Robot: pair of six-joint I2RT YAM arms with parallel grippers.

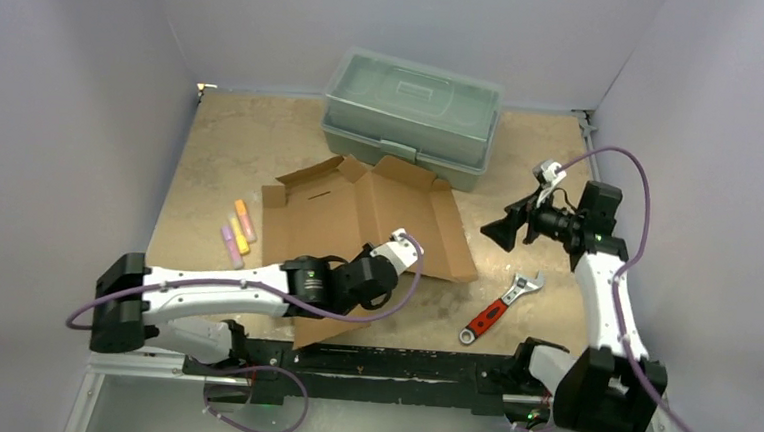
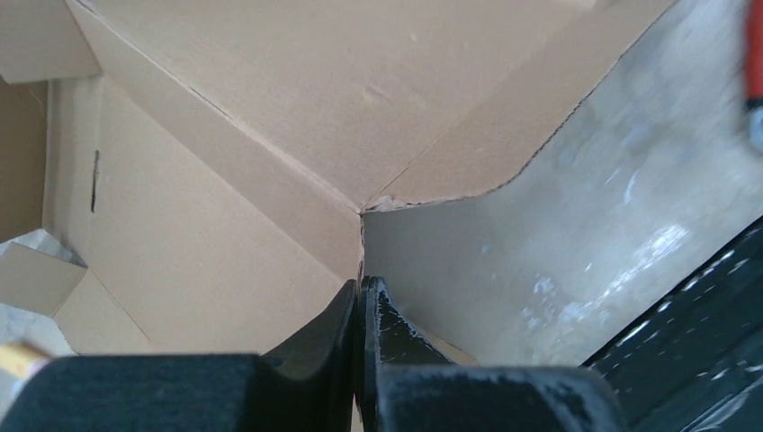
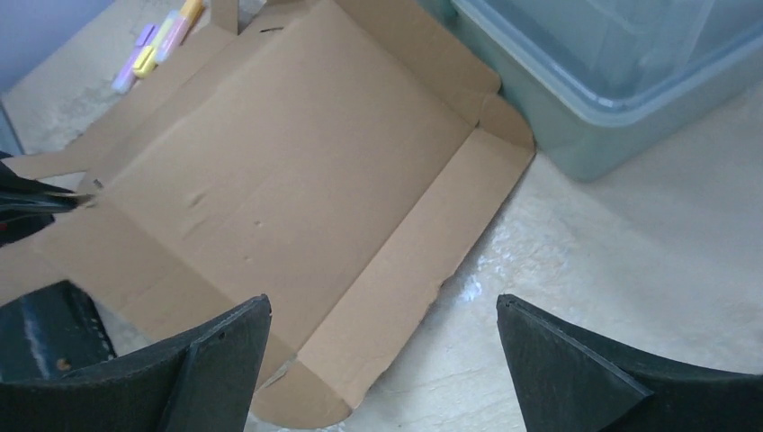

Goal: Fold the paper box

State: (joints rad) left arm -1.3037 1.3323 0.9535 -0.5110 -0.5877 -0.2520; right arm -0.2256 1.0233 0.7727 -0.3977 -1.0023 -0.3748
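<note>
The paper box [image 1: 358, 210] lies opened out on the surface [image 1: 223, 136], just in front of the toolbox [image 1: 409, 113]. The left claw [image 2: 362, 288] is pinched tight on its near flap, beside a crease corner. To fold well, swing that flap up about the crease without dragging the sheet. The right claw [image 3: 382, 306], spread wide and empty, hovers near the box's right side and could pin the base panel

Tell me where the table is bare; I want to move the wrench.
Bare: the far-left corner between toolbox and highlighters; the far-right corner beside the toolbox. Crowded: the near edge, where the left pincer pinches the paper box.
</note>
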